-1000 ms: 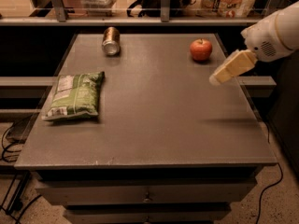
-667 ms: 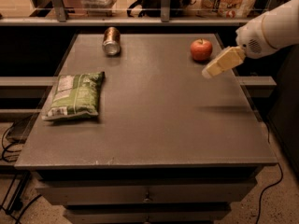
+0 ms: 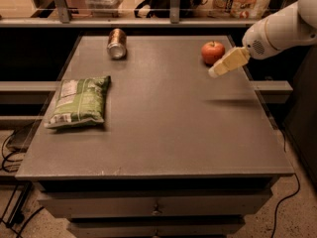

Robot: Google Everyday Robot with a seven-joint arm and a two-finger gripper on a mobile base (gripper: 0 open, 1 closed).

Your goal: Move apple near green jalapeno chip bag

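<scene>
**Camera view, grey table (image 3: 168, 133) seen from above its front edge.** We see the apple (image 3: 212, 52) resting upright near the far right corner of the top. It is well apart from the green jalapeno chip bag (image 3: 79, 102), which lies flat near the left edge (white label patch toward the far end). A brownish metal can (image 3: 117, 43) lies on its side near the far edge, on the bag's half of the table. The cream-coloured gripper (image 3: 215, 72), carried by the white arm (image 3: 277, 31) entering from the right, hangs above the top just beside the apple, tip slanting down and to the left. We cannot tell whether it is apart or together; it holds nothing that we can see, and its shadow (image 3: 233, 101) falls on the top
</scene>
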